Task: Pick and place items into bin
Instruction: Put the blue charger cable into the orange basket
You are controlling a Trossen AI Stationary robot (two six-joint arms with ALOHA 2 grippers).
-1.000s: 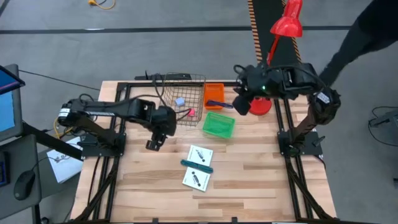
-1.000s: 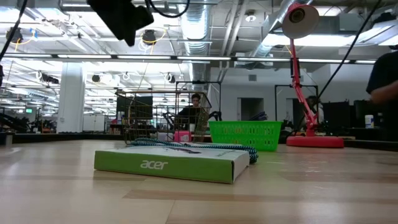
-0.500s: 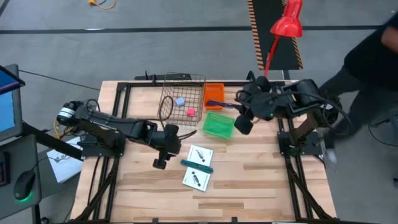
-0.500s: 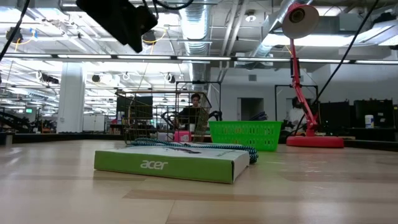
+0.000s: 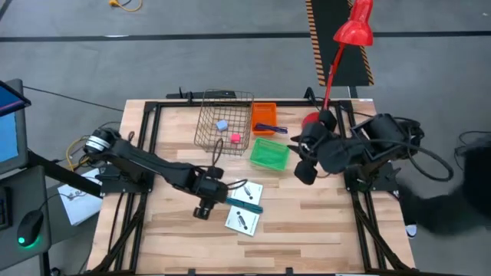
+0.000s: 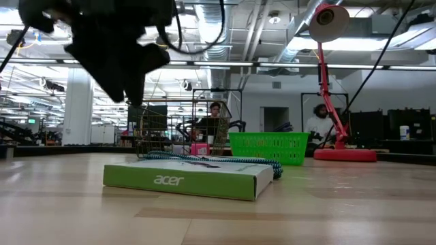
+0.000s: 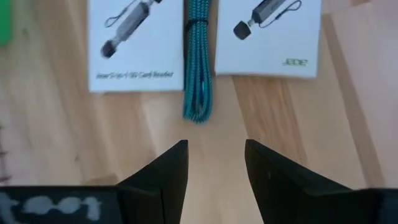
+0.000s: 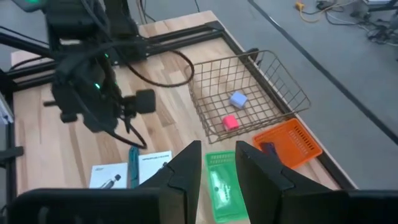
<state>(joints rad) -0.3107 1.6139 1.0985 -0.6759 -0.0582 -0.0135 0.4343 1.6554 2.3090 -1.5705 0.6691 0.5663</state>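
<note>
Two flat white packets [image 5: 247,192] [image 5: 241,221] lie on the table with a teal cord bundle [image 5: 243,203] between them. My left gripper [image 5: 202,210] hovers open just left of them. In its wrist view the fingers [image 7: 216,149] stand short of the cord's end [image 7: 198,113], with nothing between them. A wire basket [image 5: 225,123] holds a lilac cube [image 5: 222,125] and a pink cube [image 5: 235,139]. My right gripper [image 5: 304,174] hangs high beside the green basket [image 5: 270,153]. Its fingers [image 8: 218,152] are narrowly open and hold nothing.
An orange bin [image 5: 265,116] holding a dark purple cord bundle stands behind the green basket. A red desk lamp [image 5: 353,27] rises at the back right. A person's dark shape [image 5: 453,211] is beyond the table's right edge. Bare wood lies along the near edge.
My left gripper has gone down and toward the near edge, arriving just left of the teal cord and the packets. My right gripper has swung from over the orange bin toward the near edge, to beside the green basket. The items have stayed where they were.
</note>
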